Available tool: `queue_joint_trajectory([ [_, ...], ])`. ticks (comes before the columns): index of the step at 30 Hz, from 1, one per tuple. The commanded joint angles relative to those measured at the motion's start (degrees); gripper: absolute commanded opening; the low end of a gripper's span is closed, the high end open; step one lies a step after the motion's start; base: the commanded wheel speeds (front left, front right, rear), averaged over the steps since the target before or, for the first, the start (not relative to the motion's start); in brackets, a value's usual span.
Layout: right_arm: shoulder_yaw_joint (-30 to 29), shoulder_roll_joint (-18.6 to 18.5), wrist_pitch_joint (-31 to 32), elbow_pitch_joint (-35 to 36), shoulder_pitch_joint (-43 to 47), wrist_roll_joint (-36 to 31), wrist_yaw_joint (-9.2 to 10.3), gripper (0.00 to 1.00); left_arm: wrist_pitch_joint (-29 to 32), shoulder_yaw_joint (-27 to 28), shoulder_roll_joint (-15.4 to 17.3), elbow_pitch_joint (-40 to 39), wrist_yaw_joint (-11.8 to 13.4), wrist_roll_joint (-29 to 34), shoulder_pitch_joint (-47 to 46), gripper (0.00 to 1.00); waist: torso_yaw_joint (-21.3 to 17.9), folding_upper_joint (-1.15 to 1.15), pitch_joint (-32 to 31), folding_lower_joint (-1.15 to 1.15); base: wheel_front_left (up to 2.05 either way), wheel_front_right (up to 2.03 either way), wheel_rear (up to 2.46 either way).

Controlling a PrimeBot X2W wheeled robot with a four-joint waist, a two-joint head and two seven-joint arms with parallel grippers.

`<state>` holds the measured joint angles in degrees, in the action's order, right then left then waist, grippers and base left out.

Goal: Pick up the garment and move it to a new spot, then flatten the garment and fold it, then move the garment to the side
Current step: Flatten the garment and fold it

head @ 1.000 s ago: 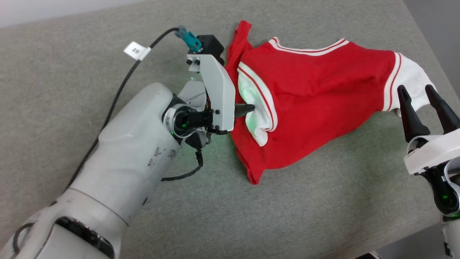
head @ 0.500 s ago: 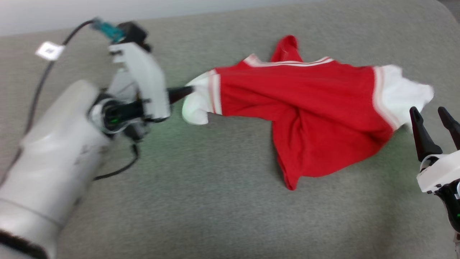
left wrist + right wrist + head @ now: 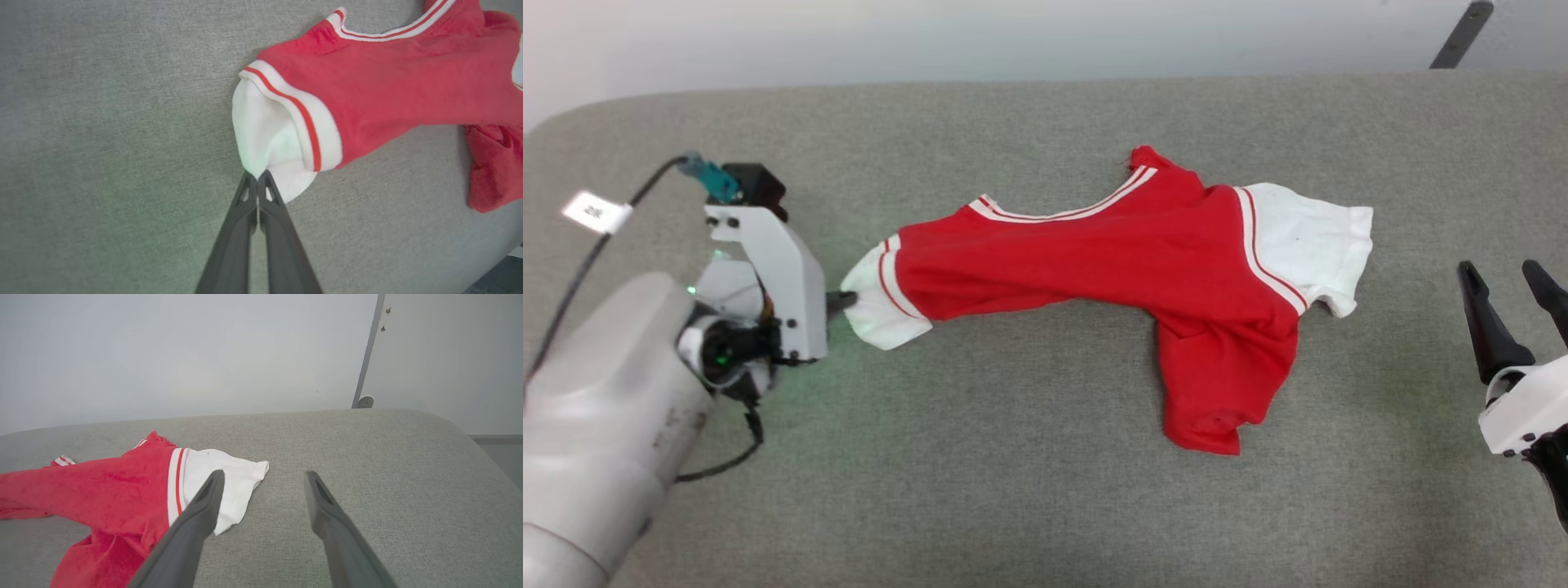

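- Lying stretched across the middle of the grey fabric surface [image 3: 980, 506], the garment [image 3: 1094, 253] is recorded as a red jersey with white sleeves and white trim striped in red.
- One white sleeve [image 3: 878, 306] is drawn out to a point at the robot's left. The other sleeve [image 3: 1319, 245] is spread flat at the right end.
- The red body is found twisted between the two sleeves, with a bunched fold [image 3: 1217, 392] trailing toward the near edge.
- The left gripper [image 3: 844, 300] is found clamped on the edge of the left-hand sleeve (in the left wrist view the two fingers are pressed together with white cloth caught at their tips).
- Whether that sleeve is raised off the surface cannot be told.
- The right gripper [image 3: 1499, 273] is noted with its fingers spread wide and nothing held; it is positioned to the right of the flat sleeve, apart from the cloth.
- A small white tag [image 3: 595, 212] is observed beside the left arm.
- A pale wall [image 3: 1013, 33] is seen beyond the far edge of the surface.
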<state>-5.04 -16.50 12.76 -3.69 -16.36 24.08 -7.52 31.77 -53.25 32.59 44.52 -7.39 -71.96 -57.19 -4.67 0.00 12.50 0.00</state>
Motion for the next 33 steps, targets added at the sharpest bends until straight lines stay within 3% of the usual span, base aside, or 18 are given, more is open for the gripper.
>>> queue_joint_trajectory([
  [1, -0.07, -0.36, 0.15, 0.16, 0.84, -0.31, 0.06, 1.00, -0.32, 0.06, -0.56, -0.02, -0.13, -0.20, 0.45, 0.00, 0.29, 0.00, -0.22, 0.00, 0.00, 0.00, 0.00],
  [2, -0.08, -0.44, 0.42, 0.19, 0.97, -0.38, 0.06, 1.00, -0.79, -0.23, -0.60, 0.12, -0.13, 0.01, 0.63, 0.06, 0.36, 0.00, -0.23, 0.00, 0.00, 0.00, 0.00],
  [4, -0.06, -0.52, 0.86, 0.24, 1.15, -0.37, 0.06, 1.00, -2.34, -1.08, -0.48, 0.50, -0.13, 1.31, 0.57, 0.44, 0.56, 0.00, -0.26, 0.00, 0.00, 0.00, 0.00],
  [5, 0.12, -0.59, 1.07, 0.15, 1.22, -0.43, 0.05, 1.00, -3.31, -1.44, -0.41, 0.70, -0.13, 1.96, 0.53, 1.00, 0.64, 0.00, -0.30, 0.00, 0.00, 0.00, 0.00],
  [10, 3.10, -1.95, 2.30, -0.61, 1.50, -1.48, 0.06, 1.00, -10.48, -1.57, 0.60, 0.34, -0.13, 3.62, 2.04, 1.00, 1.12, 0.00, -1.12, 0.00, 0.00, 0.00, 0.00],
  [17, 9.50, -7.33, 5.72, -2.20, 1.54, -0.96, 0.06, 1.00, -27.60, 0.12, 0.53, -4.85, 0.76, 5.53, 9.52, 1.00, 3.99, 0.00, -2.27, 0.00, 0.00, 0.00, 0.00],
  [24, 16.03, -16.30, 11.79, -4.18, -4.12, 3.34, 0.06, 1.00, -44.06, 1.21, -1.30, -14.77, 7.08, 9.67, 18.52, 1.00, 9.10, 0.00, -0.49, 0.00, 0.00, 0.00, 0.00],
  [29, 21.31, -22.93, 15.20, -7.63, -12.74, 7.77, 0.06, 1.00, -46.88, 4.78, -2.68, -23.59, 12.80, 13.93, 23.28, 1.00, 13.07, 0.00, 2.44, 0.00, 0.00, 0.00, 0.00],
  [33, 27.05, -28.00, 17.07, -11.89, -19.34, 10.02, 0.06, 1.00, -46.86, 8.68, -4.39, -29.66, 15.10, 19.19, 27.44, 1.00, 16.68, 0.00, 4.79, 0.00, 0.00, 0.00, 0.00],
])
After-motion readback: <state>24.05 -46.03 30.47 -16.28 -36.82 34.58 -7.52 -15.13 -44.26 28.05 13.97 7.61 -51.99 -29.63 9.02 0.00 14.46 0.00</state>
